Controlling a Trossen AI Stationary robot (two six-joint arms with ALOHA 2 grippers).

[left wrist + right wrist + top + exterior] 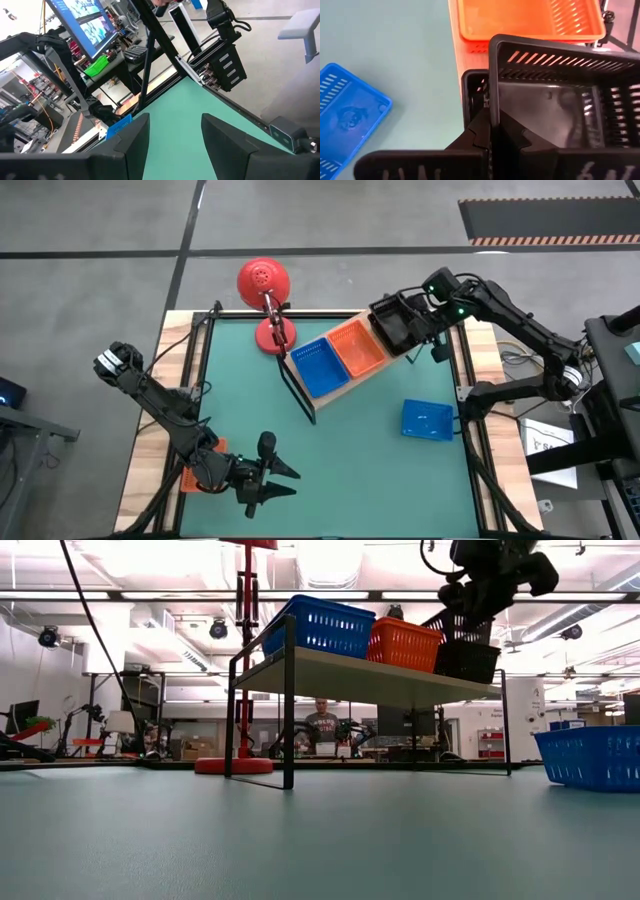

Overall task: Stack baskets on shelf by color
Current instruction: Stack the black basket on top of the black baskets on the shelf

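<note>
I've got the right gripper (492,135) up at the far right end of the shelf (345,388), fingers clamped on the rim of a black basket (555,100) that hangs tilted just over another black one (472,95) already on the board. One blue basket and one orange basket (357,348) sit next to it, so the shelf looks mostly sorted. What's left, I reckon: one blue basket (427,419) lying on the tabletop (350,470) near right, and something orange (195,477) under the left arm. Left gripper (282,481) waits at the near edge, fingers part open, holding nothing.
</note>
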